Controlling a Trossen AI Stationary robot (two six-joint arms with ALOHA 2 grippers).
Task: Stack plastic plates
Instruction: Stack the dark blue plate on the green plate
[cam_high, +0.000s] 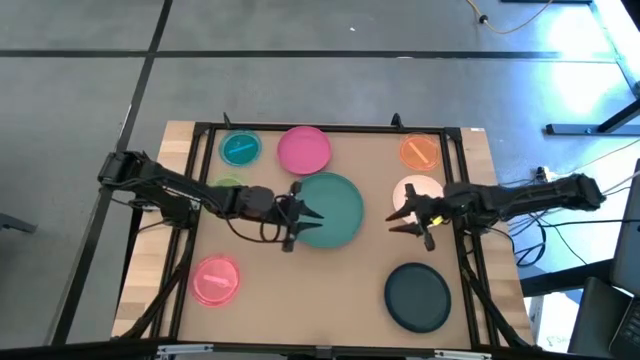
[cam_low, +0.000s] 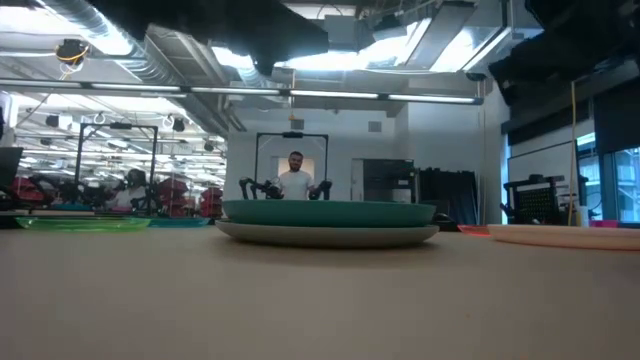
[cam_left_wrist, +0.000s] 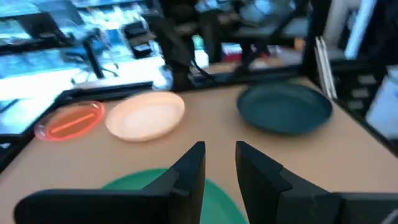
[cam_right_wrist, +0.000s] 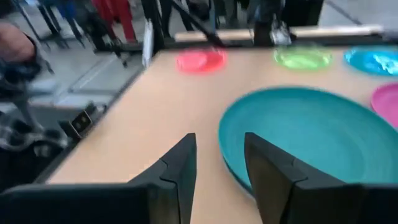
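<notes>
A large teal-green plate (cam_high: 335, 210) (cam_low: 328, 211) lies in the table's middle, stacked on a pale grey plate (cam_low: 328, 235). My left gripper (cam_high: 308, 216) (cam_left_wrist: 221, 163) is open and hovers over that plate's left edge (cam_left_wrist: 146, 186). My right gripper (cam_high: 402, 222) (cam_right_wrist: 217, 163) is open, above the bare table just right of the stack (cam_right_wrist: 305, 134). Lying singly around them are the magenta plate (cam_high: 303, 148), small teal plate (cam_high: 240, 149), green plate (cam_high: 228, 184), pink plate (cam_high: 215, 280), orange plate (cam_high: 420, 150), cream plate (cam_high: 420, 188) and dark slate plate (cam_high: 418, 297).
A black frame (cam_high: 330, 127) rims the table top. Bare table lies between the stack and the near edge. The cream plate sits partly under my right arm and the green plate partly under my left arm. A person (cam_low: 295, 180) stands far off in the room behind.
</notes>
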